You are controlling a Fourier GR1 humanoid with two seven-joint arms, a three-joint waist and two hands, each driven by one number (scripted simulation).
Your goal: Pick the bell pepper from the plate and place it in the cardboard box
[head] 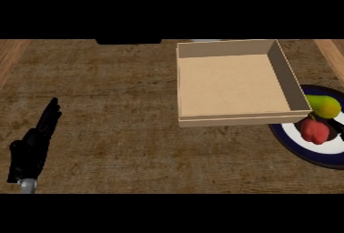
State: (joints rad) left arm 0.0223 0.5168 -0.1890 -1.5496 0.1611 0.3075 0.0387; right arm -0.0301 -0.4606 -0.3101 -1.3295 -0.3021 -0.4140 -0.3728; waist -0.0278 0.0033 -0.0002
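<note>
A red bell pepper (314, 130) lies on a white plate with a dark blue rim (295, 144) at the right edge of the counter. A yellow-green fruit (324, 105) sits just behind the pepper on the same plate. The cardboard box (230, 119) stands empty to the plate's left, and its near right corner overlaps the plate's rim. My left hand (32, 148) rests open at the lower left with fingers straight, far from both. Only a black sliver of my right hand (338, 129) shows at the right edge, close beside the pepper.
The wooden counter (134, 118) stretches wide between my left hand and the box. A dark object (128, 41) sits at the counter's far edge.
</note>
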